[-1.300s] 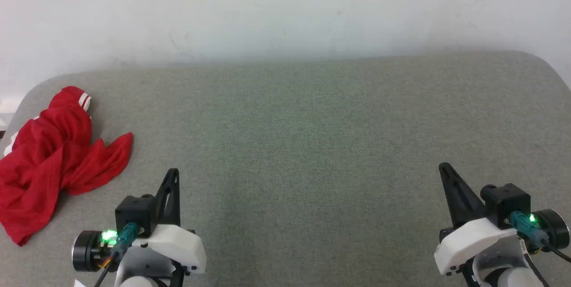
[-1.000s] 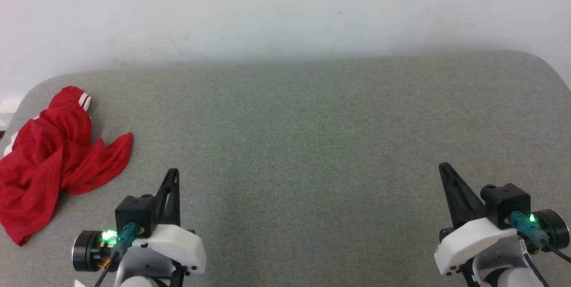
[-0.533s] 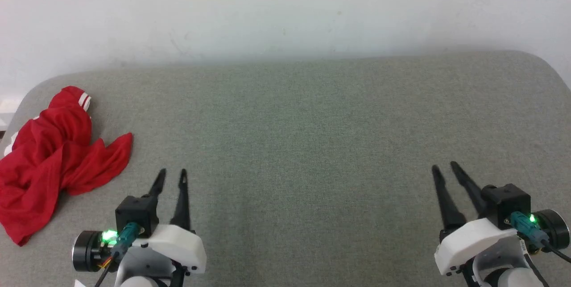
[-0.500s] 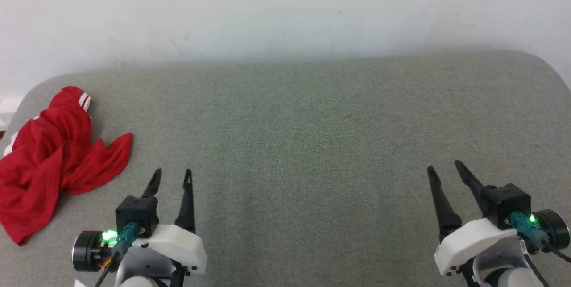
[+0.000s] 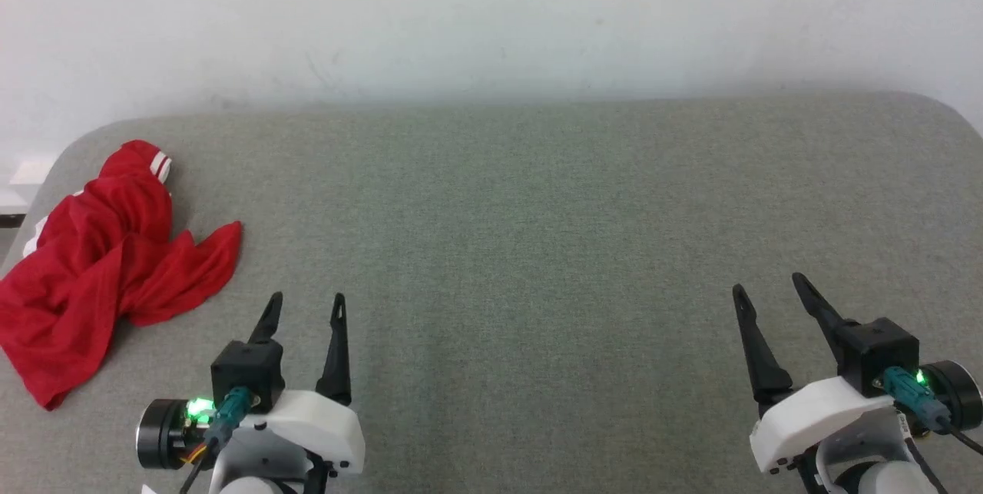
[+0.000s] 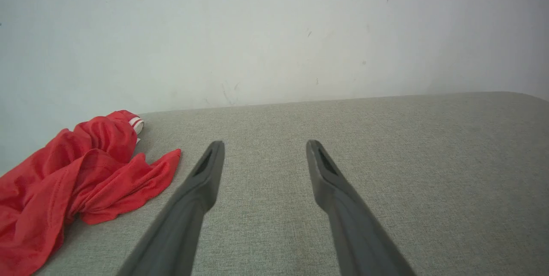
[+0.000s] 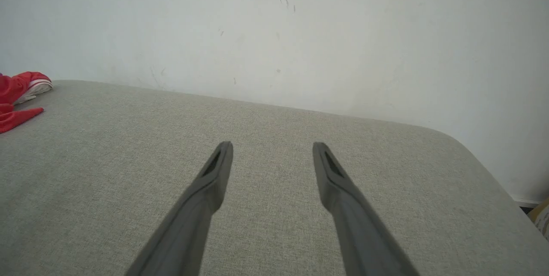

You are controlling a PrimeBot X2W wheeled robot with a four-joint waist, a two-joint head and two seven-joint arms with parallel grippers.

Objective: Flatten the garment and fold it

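left gripper: released, jaws spread, grasping nothing. i hold it above the near left part of the grey fabric-covered pad with rounded corners. right gripper: released likewise, jaws spread, above the pad's near right part. crumpled red jersey-cloth garment with red-and-white stripe trim: lies bunched and unflattened at the pad's left edge, toward the far corner, apart from my left gripper. plain white wall: rises behind the pad's far edge.

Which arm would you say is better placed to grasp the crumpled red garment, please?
Probably left: the left pincer, open, is near the garment, while the right pincer sits far across the surface.
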